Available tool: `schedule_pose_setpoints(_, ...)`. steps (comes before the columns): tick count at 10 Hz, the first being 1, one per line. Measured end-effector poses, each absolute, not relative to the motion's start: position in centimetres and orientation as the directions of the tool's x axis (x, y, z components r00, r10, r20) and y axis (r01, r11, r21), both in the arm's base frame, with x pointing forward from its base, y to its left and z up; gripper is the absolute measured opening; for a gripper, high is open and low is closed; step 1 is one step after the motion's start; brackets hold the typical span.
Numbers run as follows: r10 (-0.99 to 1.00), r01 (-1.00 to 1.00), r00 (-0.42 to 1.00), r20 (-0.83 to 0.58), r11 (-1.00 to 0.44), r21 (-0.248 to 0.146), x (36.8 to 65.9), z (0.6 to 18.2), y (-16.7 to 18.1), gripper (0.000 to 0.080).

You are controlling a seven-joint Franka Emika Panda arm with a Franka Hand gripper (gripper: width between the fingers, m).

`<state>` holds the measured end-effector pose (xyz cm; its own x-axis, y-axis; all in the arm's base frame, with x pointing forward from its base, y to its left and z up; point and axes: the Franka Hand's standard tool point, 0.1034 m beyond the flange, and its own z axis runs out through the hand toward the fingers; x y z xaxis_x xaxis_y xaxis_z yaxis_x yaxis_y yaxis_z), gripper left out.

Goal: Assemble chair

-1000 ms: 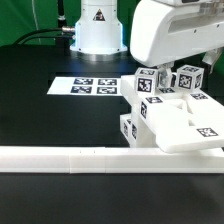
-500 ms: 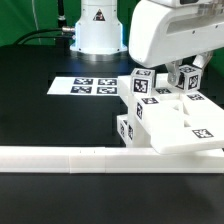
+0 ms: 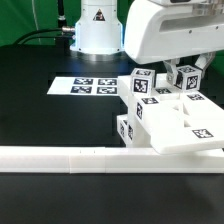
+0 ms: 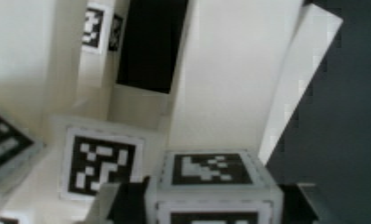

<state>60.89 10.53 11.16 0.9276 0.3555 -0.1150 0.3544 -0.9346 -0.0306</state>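
Chair parts (image 3: 165, 112) crowd exterior view's right; border rail (image 3: 75, 158) blocks front.

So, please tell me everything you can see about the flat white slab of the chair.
The flat slab is chunky and white, apparently plastic, with a smooth top and a black-and-white square tag near its corner. It lies roughly level on other white chair pieces stacked at the exterior view's right, its front edge close to the long white rail; whether they touch I cannot tell. The gripper works just behind it, not on it.
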Motion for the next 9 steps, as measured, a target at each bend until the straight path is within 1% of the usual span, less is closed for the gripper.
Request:
schedule_pose_setpoints(1,0.229,0.229,0.968,-0.103,-0.973,-0.013,60.92,11.12,10.46,0.0284)
schedule_pose_setpoints(2,0.136,0.136,0.987,-0.087,-0.991,-0.005,60.85,11.08,10.45,0.0284)
schedule_pose_setpoints(3,0.072,0.071,0.994,-0.078,-0.997,-0.012,60.87,11.07,10.43,0.0284)
schedule_pose_setpoints(4,-0.041,-0.042,0.996,-0.075,-0.999,-0.013,60.91,11.09,10.49,0.0284)
schedule_pose_setpoints(9,-0.322,-0.323,0.943,-0.078,-0.946,0.002,60.89,11.11,10.79,0.0284)
